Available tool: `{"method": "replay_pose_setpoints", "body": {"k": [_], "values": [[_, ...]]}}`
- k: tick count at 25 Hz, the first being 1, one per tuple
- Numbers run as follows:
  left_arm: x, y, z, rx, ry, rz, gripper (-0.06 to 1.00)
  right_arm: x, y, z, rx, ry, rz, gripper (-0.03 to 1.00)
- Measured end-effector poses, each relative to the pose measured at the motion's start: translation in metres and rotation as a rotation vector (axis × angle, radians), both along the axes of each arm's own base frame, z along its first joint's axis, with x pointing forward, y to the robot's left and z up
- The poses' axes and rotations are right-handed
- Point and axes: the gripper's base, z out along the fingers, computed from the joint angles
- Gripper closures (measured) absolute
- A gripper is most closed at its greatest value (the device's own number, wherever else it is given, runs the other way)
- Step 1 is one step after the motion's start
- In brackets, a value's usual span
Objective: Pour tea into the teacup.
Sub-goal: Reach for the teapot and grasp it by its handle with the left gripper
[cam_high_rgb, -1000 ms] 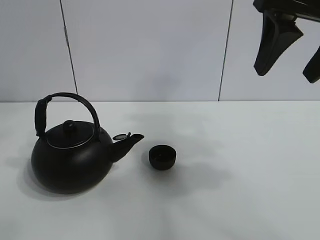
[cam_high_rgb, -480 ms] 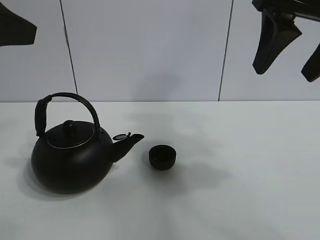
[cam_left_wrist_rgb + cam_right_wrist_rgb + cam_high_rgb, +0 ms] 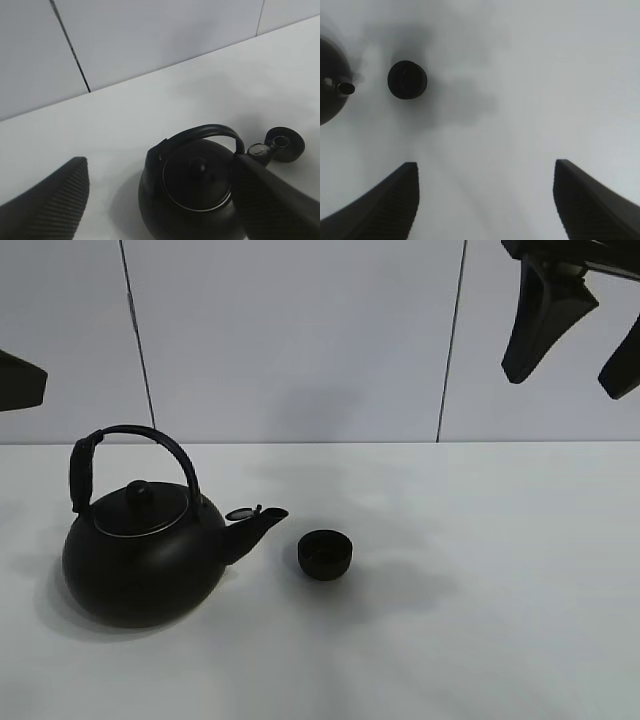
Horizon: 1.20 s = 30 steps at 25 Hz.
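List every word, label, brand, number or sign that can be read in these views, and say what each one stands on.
None: no text can be read in any view.
The kettle, the teacup, the table and the wall panels show plain surfaces with no print.
The left gripper and right gripper show only ribbed black fingers, no markings.

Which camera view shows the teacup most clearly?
The exterior high view: the teacup is sharp and whole, rim and side visible, beside the kettle. The right wrist view shows it from above as a sharp disc; the left wrist view shows it small, past the kettle's spout.
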Motion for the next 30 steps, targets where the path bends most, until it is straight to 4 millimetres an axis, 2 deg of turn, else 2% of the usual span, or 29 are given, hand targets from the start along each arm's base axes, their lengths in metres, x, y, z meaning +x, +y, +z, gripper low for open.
{"method": "replay_pose_setpoints", "body": {"k": [3,8,11,14,17,19,24,30], "values": [[0.000,0.004,-0.004,-0.093,0.020,0.080,0.38,0.001,0.000,0.001,0.004,-0.016,-0.002,0.45],[0.003,0.008,0.002,-0.404,0.056,0.266,0.38,0.001,0.000,0.001,0.004,-0.017,-0.002,0.45],[0.005,0.010,0.005,-0.505,0.036,0.320,0.38,0.001,0.000,0.001,0.004,-0.017,-0.002,0.45],[0.005,0.012,0.009,-0.414,-0.107,0.267,0.38,0.002,0.000,0.001,0.005,-0.018,-0.002,0.45],[-0.002,0.010,0.005,-0.231,-0.288,0.115,0.38,0.002,0.000,0.001,0.000,-0.022,-0.001,0.45],[-0.008,0.007,0.000,-0.168,-0.353,0.035,0.38,0.002,0.000,0.001,-0.001,-0.022,-0.001,0.45],[-0.011,0.004,-0.015,-0.128,-0.325,-0.010,0.38,0.002,0.000,0.001,0.000,-0.025,-0.001,0.45],[0.007,-0.007,-0.049,-0.046,-0.229,-0.057,0.38,0.002,0.000,0.001,0.000,-0.027,-0.002,0.45]]}}
